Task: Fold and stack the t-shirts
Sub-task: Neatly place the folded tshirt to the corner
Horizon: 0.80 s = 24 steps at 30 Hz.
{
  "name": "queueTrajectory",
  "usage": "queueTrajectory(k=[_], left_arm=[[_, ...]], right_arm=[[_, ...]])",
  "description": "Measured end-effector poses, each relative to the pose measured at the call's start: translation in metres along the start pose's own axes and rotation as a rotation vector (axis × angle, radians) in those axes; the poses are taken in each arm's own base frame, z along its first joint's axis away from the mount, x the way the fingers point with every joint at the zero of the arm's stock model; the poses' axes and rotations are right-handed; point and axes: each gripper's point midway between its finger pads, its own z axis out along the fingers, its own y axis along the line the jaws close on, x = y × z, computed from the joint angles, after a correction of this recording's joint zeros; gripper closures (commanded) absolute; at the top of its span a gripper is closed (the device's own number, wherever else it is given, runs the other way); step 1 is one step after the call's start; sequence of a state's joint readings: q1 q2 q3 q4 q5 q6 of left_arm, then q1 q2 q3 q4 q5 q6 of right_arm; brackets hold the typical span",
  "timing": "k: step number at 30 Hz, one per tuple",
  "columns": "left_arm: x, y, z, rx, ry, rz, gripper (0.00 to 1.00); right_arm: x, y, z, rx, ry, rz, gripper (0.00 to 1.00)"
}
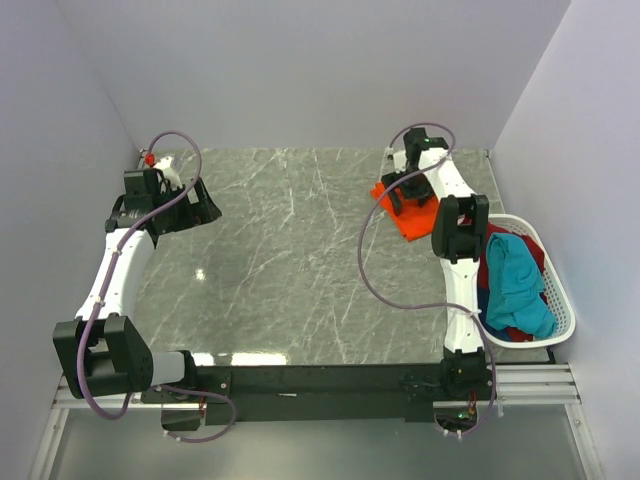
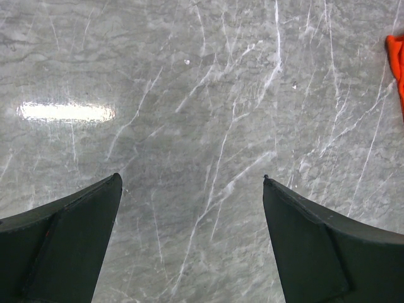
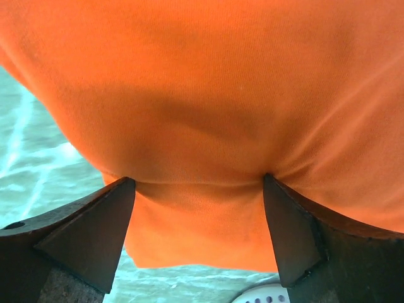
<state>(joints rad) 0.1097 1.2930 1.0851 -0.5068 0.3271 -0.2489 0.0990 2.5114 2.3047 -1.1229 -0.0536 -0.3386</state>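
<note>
Jaws of the right gripper [image 3: 199,180] are seen parted wide and released, with nothing clamped. Both fingertips are pressed down into the bright orange t-shirt [image 3: 208,95], and a shallow ridge of cloth is gathered between them. Ahead of the jaws the wrist view is filled by orange fabric, and to their left a strip of marble table [image 3: 25,158] is shown. From above, the shirt is found folded at the far right of the table, partly hidden under that arm's wrist.

Behind these jaws and to their right, a white plastic basket [image 1: 563,318] is set at the table edge, apart from the orange shirt. A teal t-shirt [image 1: 515,285] is heaped in it over a dark red t-shirt [image 1: 528,255] and a blue t-shirt [image 1: 484,300]. The basket's inner rim is covered by the right arm. A purple cable [image 1: 362,262] is looped out over the table on the arm's other side.

Jaws of the left gripper [image 2: 191,178] are likewise held fully apart and empty over bare marble. Only a sliver of orange is caught ahead to their right.
</note>
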Motion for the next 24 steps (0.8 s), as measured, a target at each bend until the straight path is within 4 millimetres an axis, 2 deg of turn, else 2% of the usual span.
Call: queueTrajectory(k=[6, 11, 14, 19, 21, 22, 24], left_arm=[[0.000, 0.000, 0.000, 0.000, 0.000, -0.001, 0.01], [0.001, 0.000, 0.000, -0.001, 0.002, -0.002, 0.00], [0.002, 0.001, -0.002, -0.003, 0.006, -0.004, 0.01], [-0.001, -0.001, -0.006, 0.000, -0.010, -0.001, 0.01], [-0.002, -0.002, -0.008, 0.002, -0.016, 0.000, 0.01], [-0.002, -0.002, -0.009, 0.002, -0.018, 0.000, 0.01], [-0.003, -0.003, -0.010, 0.003, -0.024, 0.002, 0.01]], right_arm=[[-0.003, -0.024, 0.000, 0.026, -0.041, 0.088, 0.09], [-0.018, -0.025, -0.015, 0.042, -0.111, 0.101, 0.06], [-0.020, -0.018, -0.047, 0.065, -0.165, 0.119, 0.05], [-0.026, -0.005, -0.129, 0.113, -0.295, 0.177, 0.07], [-0.025, 0.001, -0.142, 0.112, -0.312, 0.207, 0.10], [-0.022, 0.004, -0.143, 0.106, -0.303, 0.226, 0.11], [-0.008, 0.010, -0.127, 0.089, -0.246, 0.271, 0.11]])
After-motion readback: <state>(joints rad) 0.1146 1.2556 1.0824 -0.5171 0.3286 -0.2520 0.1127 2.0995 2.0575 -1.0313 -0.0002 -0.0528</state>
